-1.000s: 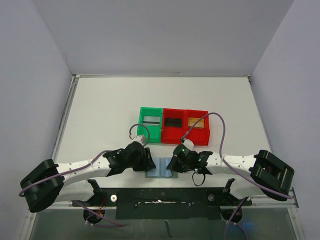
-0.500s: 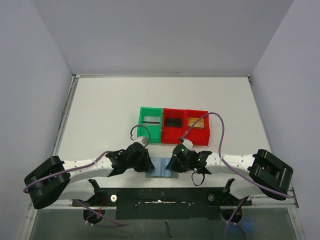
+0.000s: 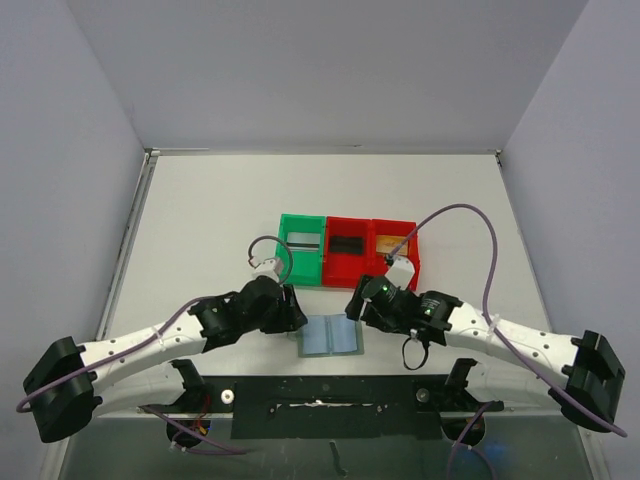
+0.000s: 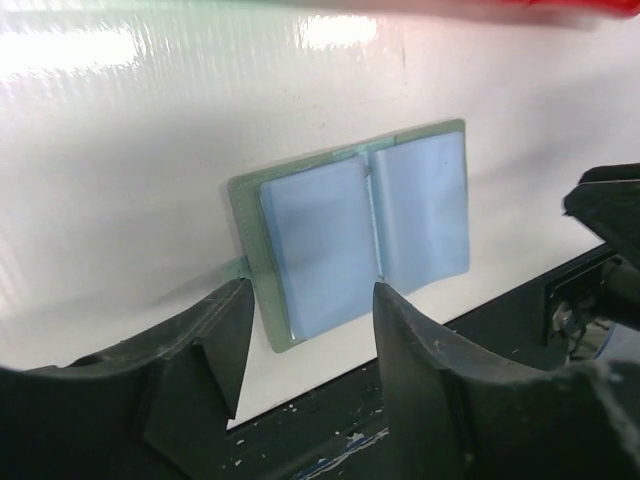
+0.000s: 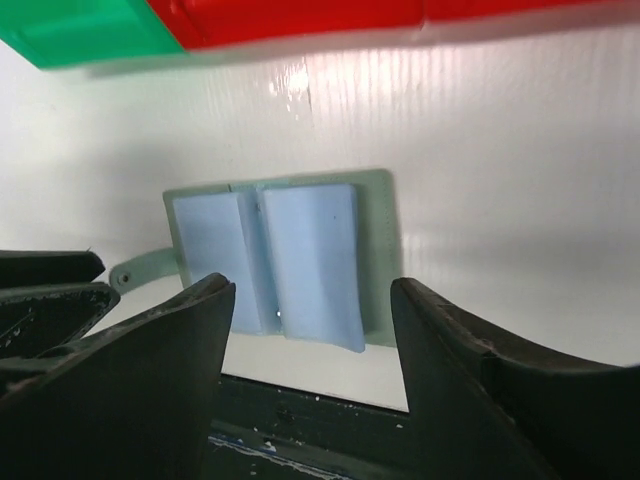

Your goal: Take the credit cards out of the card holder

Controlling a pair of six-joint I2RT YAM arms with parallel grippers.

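Card holder (image 3: 331, 336) open, white tabletop (image 3: 220, 220), walls (image 3: 330, 70) prob. grey

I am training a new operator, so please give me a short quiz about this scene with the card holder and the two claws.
1. True or false: the card holder lies open and flat on the table.
2. How many plastic bins stand in the row behind it? A: two. B: three. C: five.
3. Which one grips the card holder, the left claw or the right claw?
Key: 1 true; 2 B; 3 neither, both stand open.
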